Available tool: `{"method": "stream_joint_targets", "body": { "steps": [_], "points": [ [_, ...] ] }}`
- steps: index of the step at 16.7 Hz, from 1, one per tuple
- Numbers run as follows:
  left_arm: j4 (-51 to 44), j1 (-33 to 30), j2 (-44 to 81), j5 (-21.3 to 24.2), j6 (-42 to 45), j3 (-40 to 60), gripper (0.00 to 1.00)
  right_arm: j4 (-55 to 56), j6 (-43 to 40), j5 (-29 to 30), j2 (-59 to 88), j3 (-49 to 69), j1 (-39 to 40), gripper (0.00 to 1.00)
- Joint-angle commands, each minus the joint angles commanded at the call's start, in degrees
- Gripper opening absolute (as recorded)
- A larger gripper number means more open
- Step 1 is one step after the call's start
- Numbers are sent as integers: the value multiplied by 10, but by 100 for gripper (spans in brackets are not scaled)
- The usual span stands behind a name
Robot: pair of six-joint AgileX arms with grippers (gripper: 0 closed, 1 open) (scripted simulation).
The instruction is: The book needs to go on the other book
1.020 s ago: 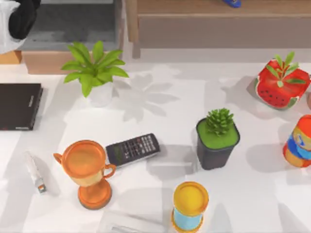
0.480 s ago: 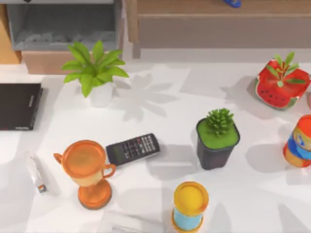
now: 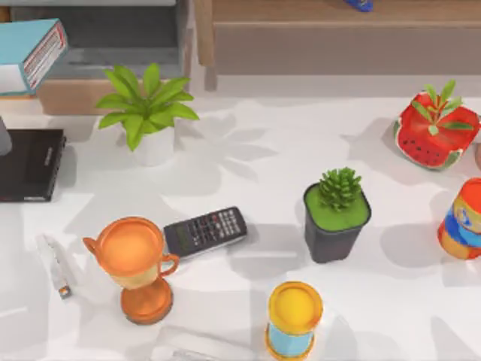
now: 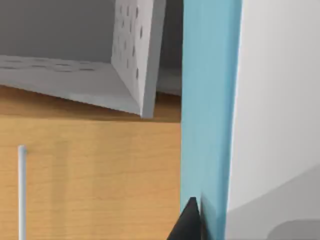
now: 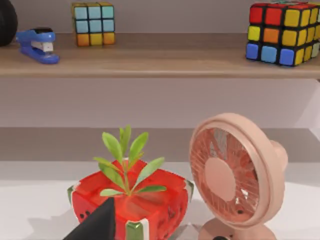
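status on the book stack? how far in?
Partway. Done: the teal book is off its resting place, up at the top view's far left near the grey shelf. In hand: the left wrist view shows its cover close against the left pincer's dark fingertip. Left: carry it over the black book on the table's left edge and set it down.

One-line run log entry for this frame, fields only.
teal book: top-left, above table, not on black book | left gripper: at teal book | right arm: parked
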Motion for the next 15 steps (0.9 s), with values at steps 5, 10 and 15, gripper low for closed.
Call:
{"method": "stream_joint_targets", "body": {
  "steps": [5,10,15],
  "points": [
    [-28,47,109,-17,117,-17,0,0,0,0,0,0,0,100],
    [-30,49,116,-18,124,-16,0,0,0,0,0,0,0,100],
    [-25,46,128,-21,122,-9,0,0,0,0,0,0,0,100]
  ]
}}
